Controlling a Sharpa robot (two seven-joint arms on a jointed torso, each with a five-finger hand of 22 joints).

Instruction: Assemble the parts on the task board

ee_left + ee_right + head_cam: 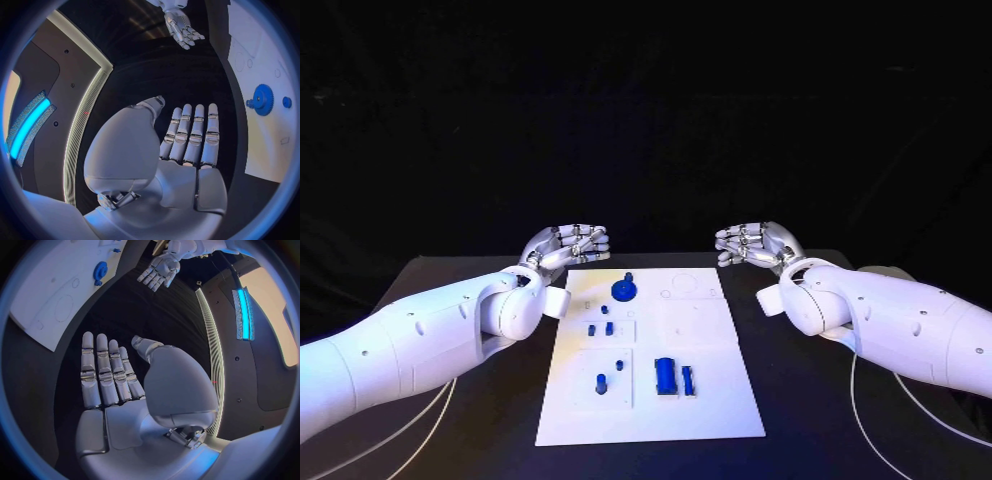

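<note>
Both hands empty beyond the board
Your left hand (567, 245) and right hand (754, 244) hover, fingers apart; pinch the small, rigid, probably light blue gear (626, 290) by its rim.

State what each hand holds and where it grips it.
Nothing is held. The left hand and right hand are both open beside the board; the blue parts lie on it.

Task board (711, 400): left arm (430, 335) is covering its far-left edge by the wrist. Small blue parts (602, 381) on it are showing clearly enough to tell shapes. In the wrist views the board is getting cut off at the circle rim, w/ the blue gear (263, 99) beside the cut.
</note>
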